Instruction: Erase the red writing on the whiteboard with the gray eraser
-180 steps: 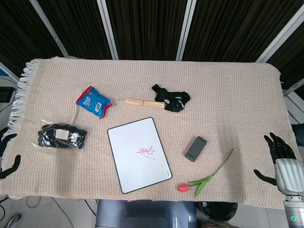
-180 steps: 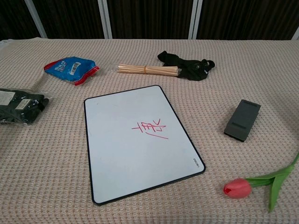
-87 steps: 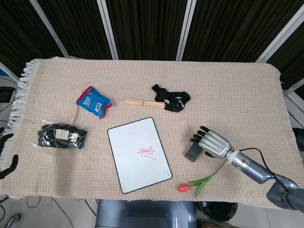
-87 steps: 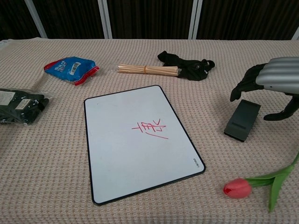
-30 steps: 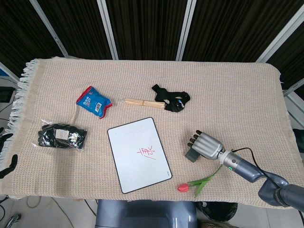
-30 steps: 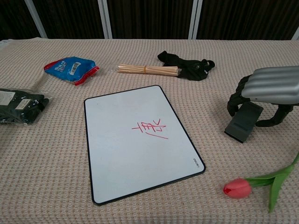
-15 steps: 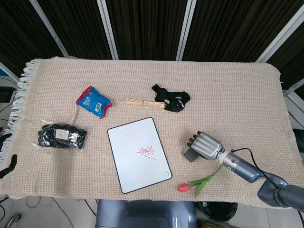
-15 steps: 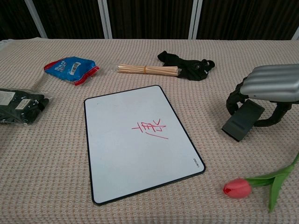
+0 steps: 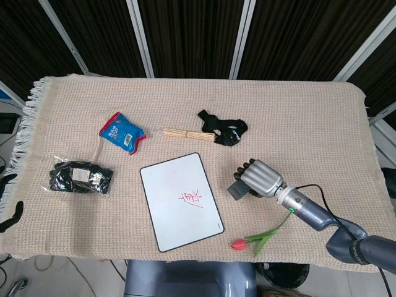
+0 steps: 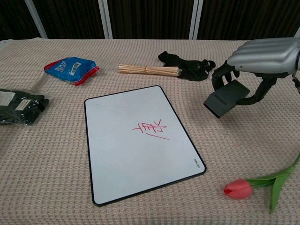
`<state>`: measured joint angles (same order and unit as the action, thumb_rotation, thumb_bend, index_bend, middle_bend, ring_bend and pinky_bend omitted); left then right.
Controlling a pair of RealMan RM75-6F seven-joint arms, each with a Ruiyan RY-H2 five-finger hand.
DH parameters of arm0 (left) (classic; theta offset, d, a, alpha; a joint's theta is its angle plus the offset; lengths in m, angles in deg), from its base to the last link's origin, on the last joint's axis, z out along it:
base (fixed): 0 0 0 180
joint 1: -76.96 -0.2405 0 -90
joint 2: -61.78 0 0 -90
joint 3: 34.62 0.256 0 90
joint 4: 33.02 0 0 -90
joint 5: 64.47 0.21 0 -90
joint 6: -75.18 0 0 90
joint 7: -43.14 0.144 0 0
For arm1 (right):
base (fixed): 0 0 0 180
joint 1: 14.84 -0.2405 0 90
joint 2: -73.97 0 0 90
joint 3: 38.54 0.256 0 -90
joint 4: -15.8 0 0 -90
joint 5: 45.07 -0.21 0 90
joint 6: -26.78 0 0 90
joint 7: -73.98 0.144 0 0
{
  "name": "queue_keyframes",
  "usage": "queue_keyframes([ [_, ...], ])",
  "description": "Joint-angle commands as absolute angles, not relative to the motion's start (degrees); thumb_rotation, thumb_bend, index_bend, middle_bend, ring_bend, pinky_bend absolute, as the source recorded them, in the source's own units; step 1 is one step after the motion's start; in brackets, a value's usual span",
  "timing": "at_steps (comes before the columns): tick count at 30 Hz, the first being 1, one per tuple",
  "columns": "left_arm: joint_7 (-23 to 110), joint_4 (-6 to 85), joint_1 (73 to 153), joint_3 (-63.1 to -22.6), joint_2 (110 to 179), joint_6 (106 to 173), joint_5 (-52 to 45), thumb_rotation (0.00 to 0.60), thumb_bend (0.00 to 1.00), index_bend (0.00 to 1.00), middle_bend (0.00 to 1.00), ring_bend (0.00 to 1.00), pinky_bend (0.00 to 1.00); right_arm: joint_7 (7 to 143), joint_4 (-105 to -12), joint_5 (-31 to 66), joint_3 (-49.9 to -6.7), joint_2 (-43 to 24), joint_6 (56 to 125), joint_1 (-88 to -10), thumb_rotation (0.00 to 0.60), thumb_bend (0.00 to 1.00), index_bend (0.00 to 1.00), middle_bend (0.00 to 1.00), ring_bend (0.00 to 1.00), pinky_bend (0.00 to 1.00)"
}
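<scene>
Nearest you: red tulip [image 10: 238,189] w/ green stem lies at the desk's [image 9: 309,117] front edge, right of the whiteboard [image 10: 140,140]. Whiteboard sits flat, front-center, slightly rotated; red writing [image 10: 151,128] near its middle, untouched. Your right hand [image 10: 262,56] is just right of the board & off the cloth, holding the gray eraser [image 10: 226,98] — fingers [image 10: 219,71] curled over its far edge, thumb under the near side, eraser tilted & clear of the desk, not over the board yet. In head view same hand [image 9: 260,178] sits between board and tulip stem, eraser [image 9: 236,190] poking out toward the board. Left hand [image 9: 7,207]: only dark fingertips show at the desk's left edge, holding nothing, fingers apart. Mid-left: black gloves in clear bag [image 10: 21,106]. Farther back: blue snack packet [image 10: 71,68], bundle of wooden sticks [image 10: 147,70], black strap-like item [image 10: 186,65] touching the sticks' right end.
</scene>
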<state>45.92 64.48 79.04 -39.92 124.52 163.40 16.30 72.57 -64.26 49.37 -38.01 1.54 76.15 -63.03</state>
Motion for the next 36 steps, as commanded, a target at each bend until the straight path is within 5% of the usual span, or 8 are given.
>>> queue_keyframes([
  [1, 45.73, 64.49, 79.05, -39.94, 124.43, 163.33, 16.25, 0.6, 0.39, 0.19, 0.04, 0.0, 0.01, 70.74, -66.08, 46.71, -35.83, 1.01, 73.22, -65.01, 0.6, 0.47, 0.51, 0.47, 0.46, 0.41],
  [15, 44.42, 64.65, 79.03, -39.93, 123.98, 163.13, 16.28, 0.6, 0.39, 0.19, 0.04, 0.0, 0.01, 61.32, -66.7, 35.5, -29.87, -7.53, 64.0, -71.78, 0.6, 0.47, 0.51, 0.47, 0.46, 0.39],
  [36, 44.05, 64.79, 79.14, -39.94, 123.86, 162.86, 16.22, 0.6, 0.39, 0.2, 0.04, 0.0, 0.01, 48.59, -62.89, 25.49, -28.74, -19.24, 64.41, -75.88, 0.6, 0.46, 0.51, 0.44, 0.44, 0.36],
])
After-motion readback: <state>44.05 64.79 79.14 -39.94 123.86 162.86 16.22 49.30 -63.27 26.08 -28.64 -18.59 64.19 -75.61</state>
